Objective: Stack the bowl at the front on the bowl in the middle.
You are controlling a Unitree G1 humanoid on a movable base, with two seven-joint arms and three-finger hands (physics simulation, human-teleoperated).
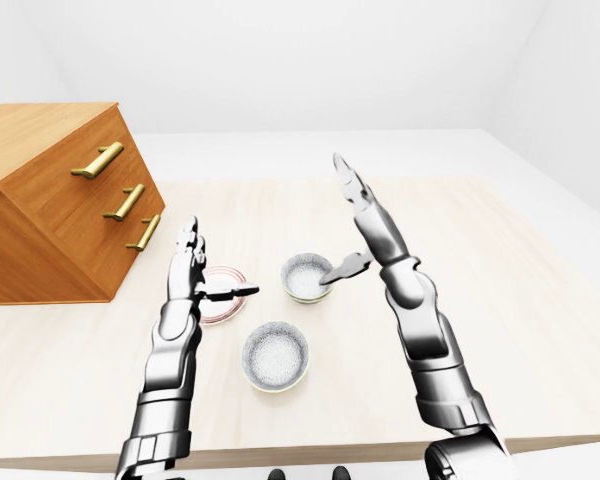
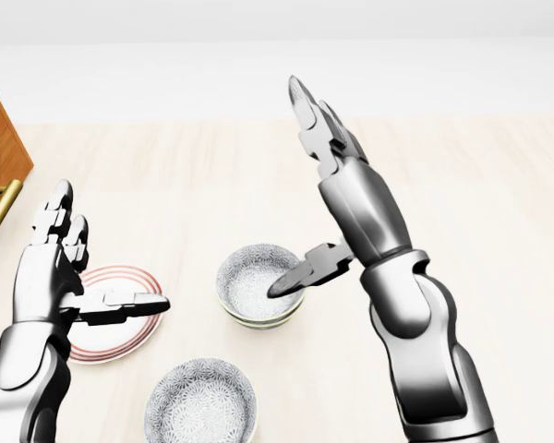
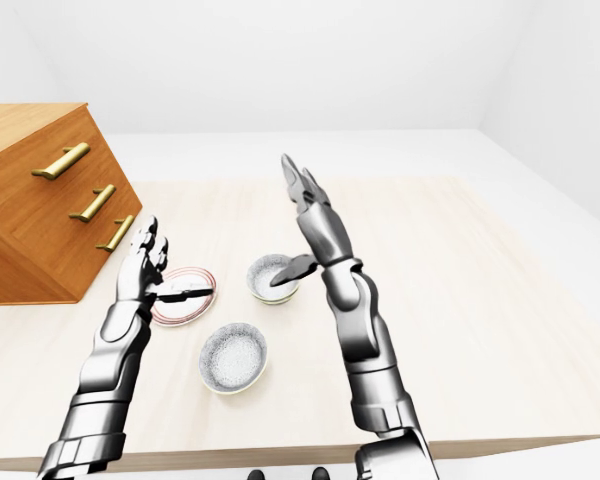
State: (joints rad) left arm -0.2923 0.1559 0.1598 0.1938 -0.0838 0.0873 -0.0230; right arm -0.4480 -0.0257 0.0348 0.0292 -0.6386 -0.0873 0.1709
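Two grey speckled bowls stand on the pale wooden table (image 1: 520,310). The front bowl (image 1: 276,356) is lowest in the left-eye view. The middle bowl (image 1: 304,277) stands just above and right of it. My right hand (image 1: 352,225) is open, fingers pointing up, and its thumb (image 2: 305,272) reaches over the middle bowl's right rim. My left hand (image 1: 202,272) is open too. It hovers over a red-rimmed plate (image 2: 120,328) to the left of the bowls, its thumb pointing right. Neither hand holds anything.
A wooden dresser (image 1: 50,200) with brass handles stands at the table's left side. The table's near edge runs along the bottom of the eye views. White floor and walls surround the table.
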